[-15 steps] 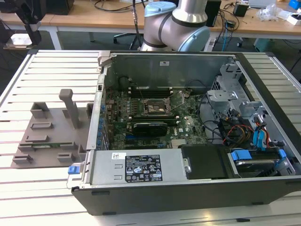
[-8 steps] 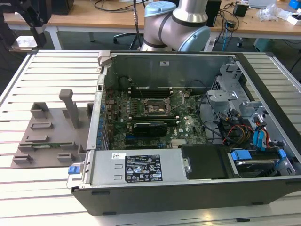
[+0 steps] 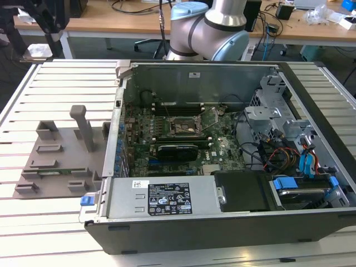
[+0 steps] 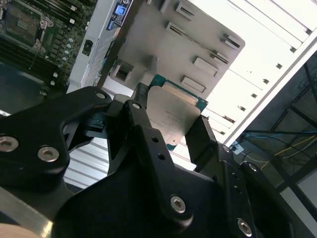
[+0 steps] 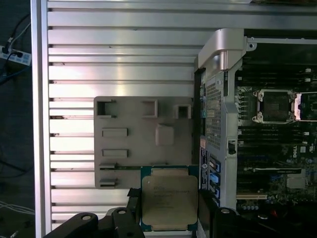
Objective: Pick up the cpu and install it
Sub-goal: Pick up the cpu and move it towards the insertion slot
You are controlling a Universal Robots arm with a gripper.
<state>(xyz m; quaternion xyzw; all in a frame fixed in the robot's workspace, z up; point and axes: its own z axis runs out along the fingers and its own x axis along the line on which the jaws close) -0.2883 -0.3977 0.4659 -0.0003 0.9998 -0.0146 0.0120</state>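
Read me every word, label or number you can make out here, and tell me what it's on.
Black label on the power supply: print too small to read.
White sticker beside it: too small to read.
cpu lid: faint markings, unreadable.
Nothing can be quoted.

Slatted aluminium worktop [image 3: 55, 89], pale, with bright glare on the slats. Beyond its far edge, long wooden desks [image 3: 94, 22] on white legs, strewn with black cables [image 3: 130, 8]. Past a side edge, dark floor [image 5: 15, 124] with a white power strip [image 5: 14, 53].
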